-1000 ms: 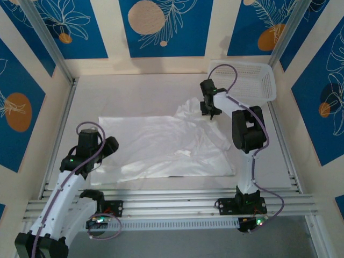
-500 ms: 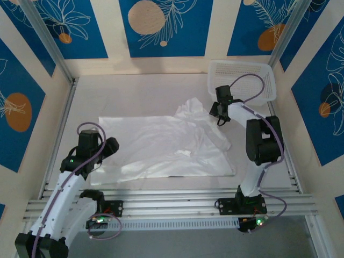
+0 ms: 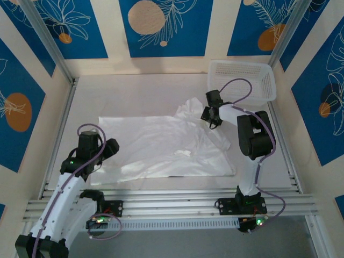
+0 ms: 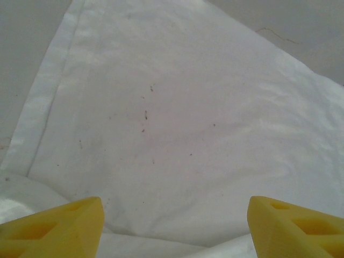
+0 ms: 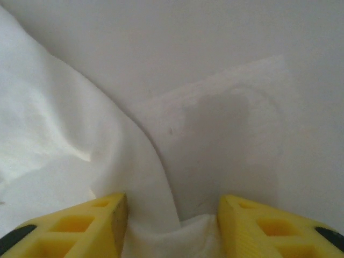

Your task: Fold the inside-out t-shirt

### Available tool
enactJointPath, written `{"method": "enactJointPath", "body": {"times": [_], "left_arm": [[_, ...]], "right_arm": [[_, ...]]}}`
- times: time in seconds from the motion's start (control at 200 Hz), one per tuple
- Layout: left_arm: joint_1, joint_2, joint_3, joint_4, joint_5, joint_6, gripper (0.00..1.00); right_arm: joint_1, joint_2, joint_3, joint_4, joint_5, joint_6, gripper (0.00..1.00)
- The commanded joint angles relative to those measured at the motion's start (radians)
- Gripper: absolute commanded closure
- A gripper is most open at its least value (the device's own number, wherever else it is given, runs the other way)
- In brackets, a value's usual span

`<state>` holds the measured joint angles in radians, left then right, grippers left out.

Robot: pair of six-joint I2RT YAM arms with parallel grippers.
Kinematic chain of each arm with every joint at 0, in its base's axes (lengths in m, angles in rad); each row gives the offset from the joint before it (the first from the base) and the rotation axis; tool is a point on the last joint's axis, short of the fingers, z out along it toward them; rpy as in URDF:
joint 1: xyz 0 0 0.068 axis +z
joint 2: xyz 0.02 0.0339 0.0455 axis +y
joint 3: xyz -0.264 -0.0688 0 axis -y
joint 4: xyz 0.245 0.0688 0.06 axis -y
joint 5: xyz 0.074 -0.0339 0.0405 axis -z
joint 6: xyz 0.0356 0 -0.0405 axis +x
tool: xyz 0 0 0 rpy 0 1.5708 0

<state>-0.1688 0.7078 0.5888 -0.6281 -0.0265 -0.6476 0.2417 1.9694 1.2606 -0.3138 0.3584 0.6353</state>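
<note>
Left wrist view: left gripper [image 4: 174, 200], nearest, fingers wide apart above the inside-out t-shirt [image 3: 161, 145], spread flat mid-table [image 3: 129, 91]. Top external view: right gripper [image 5: 172, 196], fingers apart over the bunched right corner, near the basket [image 3: 242, 80].

You see a pale desk [image 3: 134, 94] carrying two things.
White t-shirt [image 3: 161, 145] spread mid-desk; mesh basket [image 3: 266, 86] at the far right corner.
</note>
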Motion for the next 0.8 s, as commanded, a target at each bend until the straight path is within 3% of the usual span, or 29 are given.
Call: {"method": "enactJointPath", "body": {"times": [0.0, 0.16, 0.385, 0.795], "left_arm": [[-0.009, -0.011, -0.01, -0.007, 0.014, 0.004, 0.29], [-0.008, -0.008, -0.011, -0.008, 0.02, 0.0, 0.29], [-0.009, -0.004, -0.015, -0.003, 0.02, -0.005, 0.29], [-0.009, 0.001, -0.018, -0.009, 0.021, -0.008, 0.29]], "right_arm": [[0.006, 0.033, 0.014, -0.006, 0.005, -0.007, 0.4], [0.01, 0.037, 0.042, -0.028, 0.035, -0.022, 0.35], [0.038, 0.065, 0.051, 0.001, 0.082, -0.034, 0.42], [0.045, 0.064, 0.059, 0.004, 0.108, -0.054, 0.74]]}}
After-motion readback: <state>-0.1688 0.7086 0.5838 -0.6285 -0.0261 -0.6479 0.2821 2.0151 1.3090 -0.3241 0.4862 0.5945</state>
